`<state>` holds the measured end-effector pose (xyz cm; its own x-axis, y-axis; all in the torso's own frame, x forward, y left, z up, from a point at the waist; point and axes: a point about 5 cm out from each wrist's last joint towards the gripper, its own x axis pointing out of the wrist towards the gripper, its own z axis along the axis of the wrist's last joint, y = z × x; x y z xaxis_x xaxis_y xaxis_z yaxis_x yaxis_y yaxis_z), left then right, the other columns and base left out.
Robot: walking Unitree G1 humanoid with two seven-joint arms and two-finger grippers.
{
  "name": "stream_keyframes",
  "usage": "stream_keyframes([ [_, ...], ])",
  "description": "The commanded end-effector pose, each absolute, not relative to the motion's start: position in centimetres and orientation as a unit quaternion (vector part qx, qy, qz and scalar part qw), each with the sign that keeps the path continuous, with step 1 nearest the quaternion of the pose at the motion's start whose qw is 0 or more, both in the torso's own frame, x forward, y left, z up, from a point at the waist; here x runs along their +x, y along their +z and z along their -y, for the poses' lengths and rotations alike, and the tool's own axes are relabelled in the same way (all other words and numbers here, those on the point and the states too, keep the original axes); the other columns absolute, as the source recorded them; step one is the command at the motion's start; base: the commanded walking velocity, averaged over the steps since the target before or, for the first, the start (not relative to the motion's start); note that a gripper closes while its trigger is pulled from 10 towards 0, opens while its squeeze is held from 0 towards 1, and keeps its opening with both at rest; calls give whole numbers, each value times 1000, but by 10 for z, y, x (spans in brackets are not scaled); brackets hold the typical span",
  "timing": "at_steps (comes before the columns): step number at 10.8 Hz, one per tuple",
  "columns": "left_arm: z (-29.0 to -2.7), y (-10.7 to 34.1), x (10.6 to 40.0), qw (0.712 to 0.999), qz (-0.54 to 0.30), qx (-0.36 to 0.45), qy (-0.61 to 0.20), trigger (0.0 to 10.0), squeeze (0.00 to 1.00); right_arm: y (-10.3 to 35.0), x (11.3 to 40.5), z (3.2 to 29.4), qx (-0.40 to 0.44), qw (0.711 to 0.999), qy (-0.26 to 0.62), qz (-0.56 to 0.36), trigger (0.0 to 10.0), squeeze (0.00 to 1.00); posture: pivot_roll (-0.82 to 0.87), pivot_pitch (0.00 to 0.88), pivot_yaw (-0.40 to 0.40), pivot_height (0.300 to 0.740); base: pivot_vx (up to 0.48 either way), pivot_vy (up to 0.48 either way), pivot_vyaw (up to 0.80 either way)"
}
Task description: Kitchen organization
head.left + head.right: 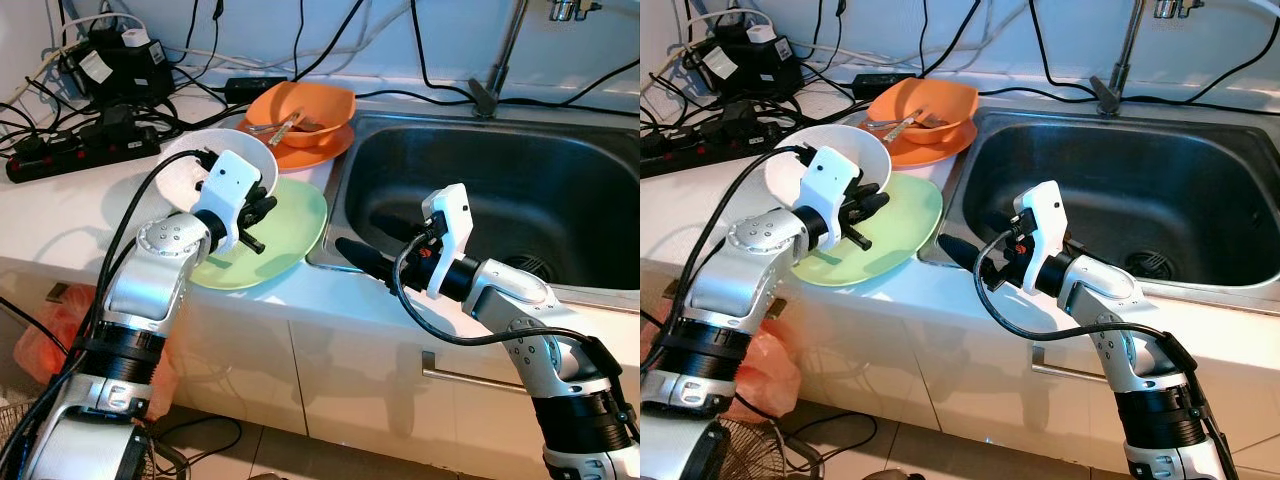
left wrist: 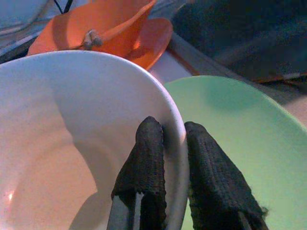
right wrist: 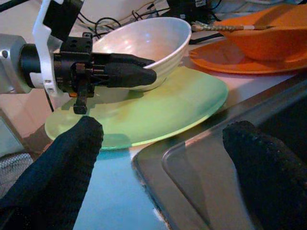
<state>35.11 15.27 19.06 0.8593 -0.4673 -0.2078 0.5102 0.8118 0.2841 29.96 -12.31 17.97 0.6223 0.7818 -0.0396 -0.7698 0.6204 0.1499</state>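
Observation:
A white bowl [image 1: 185, 170] is held upright over the back-left part of a pale green plate [image 1: 290, 235] on the counter. My left gripper [image 2: 175, 129] is shut on the white bowl's rim, one finger inside and one outside. Behind them an orange bowl [image 1: 310, 110] holding cutlery [image 1: 280, 125] sits on an orange plate [image 1: 335, 145]. My right gripper [image 3: 163, 136] is open and holds nothing. It hovers over the sink's front-left corner, pointing at the green plate [image 3: 158, 105].
The steel sink [image 1: 480, 170] lies to the right, with a faucet [image 1: 500, 60] behind it. A power strip [image 1: 80, 150] and tangled cables crowd the counter's back left. An orange bag [image 1: 50, 340] lies on the floor on the left.

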Motion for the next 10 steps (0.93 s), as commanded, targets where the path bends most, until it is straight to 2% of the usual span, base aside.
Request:
stream_keyframes([
  [1,-150,182,348,948,-78,160,-262,0,0,182,298,121,59,894,441,-48,10000,0,62,39,64,740,0,0,0],
  [4,-136,179,339,953,-54,147,-258,0,0,182,299,121,59,894,442,-47,10000,0,64,37,62,740,0,0,0],
  [10,-117,207,322,964,47,122,-233,0,0,184,304,121,64,897,436,-42,10000,0,73,28,66,740,0,0,0],
])
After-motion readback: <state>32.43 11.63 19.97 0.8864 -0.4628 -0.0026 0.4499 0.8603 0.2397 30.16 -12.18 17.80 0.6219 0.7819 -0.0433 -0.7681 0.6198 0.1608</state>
